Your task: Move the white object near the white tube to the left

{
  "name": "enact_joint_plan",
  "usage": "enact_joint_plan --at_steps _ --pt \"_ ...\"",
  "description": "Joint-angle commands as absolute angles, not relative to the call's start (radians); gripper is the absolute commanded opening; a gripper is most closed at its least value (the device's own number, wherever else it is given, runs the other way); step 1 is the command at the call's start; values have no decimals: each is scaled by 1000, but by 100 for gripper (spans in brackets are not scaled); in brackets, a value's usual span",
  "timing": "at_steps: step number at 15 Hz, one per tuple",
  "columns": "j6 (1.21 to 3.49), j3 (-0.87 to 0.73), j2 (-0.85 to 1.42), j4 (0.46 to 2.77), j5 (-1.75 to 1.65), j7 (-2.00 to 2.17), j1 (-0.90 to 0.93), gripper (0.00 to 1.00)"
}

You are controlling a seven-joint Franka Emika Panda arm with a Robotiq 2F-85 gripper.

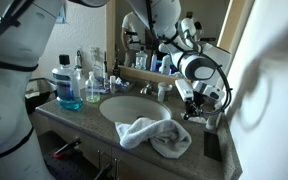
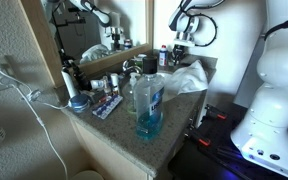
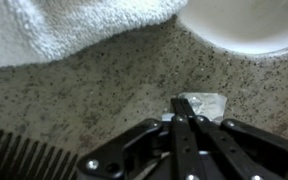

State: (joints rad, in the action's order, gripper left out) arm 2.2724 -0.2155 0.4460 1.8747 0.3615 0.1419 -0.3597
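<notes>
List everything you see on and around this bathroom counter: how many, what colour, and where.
towel: one, white, crumpled on the counter in front of the sink
sink: one, white, set into the counter
counter: one, speckled grey-brown
mouthwash bottle: one, clear with blue liquid, beside the sink at the end away from the gripper
toiletries: several small bottles, mixed colours, along the mirror
mirror: one, behind the counter
ribbed mat: one, black, on the counter near the towel
small object: one, whitish, on the counter at the gripper's tip
cable: one, white, hanging on the wall
arm: one, white and black, over the counter beside the sink
gripper: one, black, jaws together
</notes>
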Motion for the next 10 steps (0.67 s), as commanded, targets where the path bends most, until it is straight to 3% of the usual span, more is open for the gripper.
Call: enact_joint_plan --at_steps 1,10 --pt "2272 -201 353 1945 408 124 -359 2" --pt "2195 -189 158 2093 461 114 -318 2"
